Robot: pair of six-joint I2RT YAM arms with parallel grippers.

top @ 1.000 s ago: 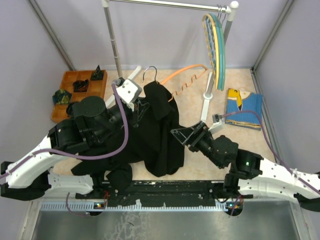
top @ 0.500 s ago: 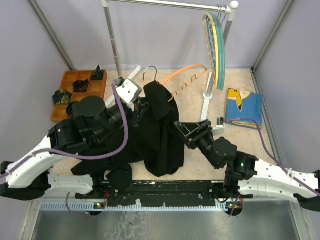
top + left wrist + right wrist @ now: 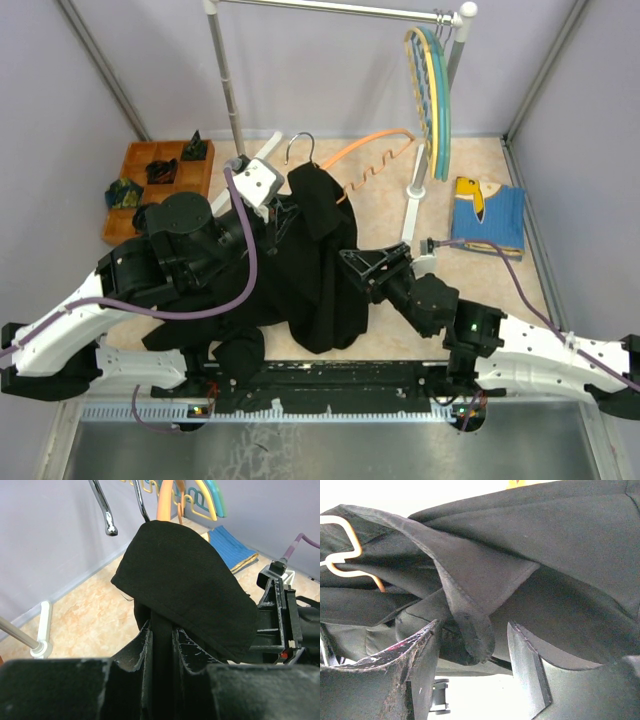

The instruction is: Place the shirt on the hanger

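The hanger [image 3: 380, 134] slants right-rearward; the shirt [image 3: 322, 275] trails nearward.

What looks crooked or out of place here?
The shirt sits lopsided: it is bunched over one side of the hanger, while the hanger's other orange arm sticks out bare. Most of the fabric sags below in folds.

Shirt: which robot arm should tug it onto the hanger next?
Right, probably. The right jaws stand open around a fold of the shirt, on the same side as the hanger's bare arm. The left jaws are shut on the shirt, busy holding it.
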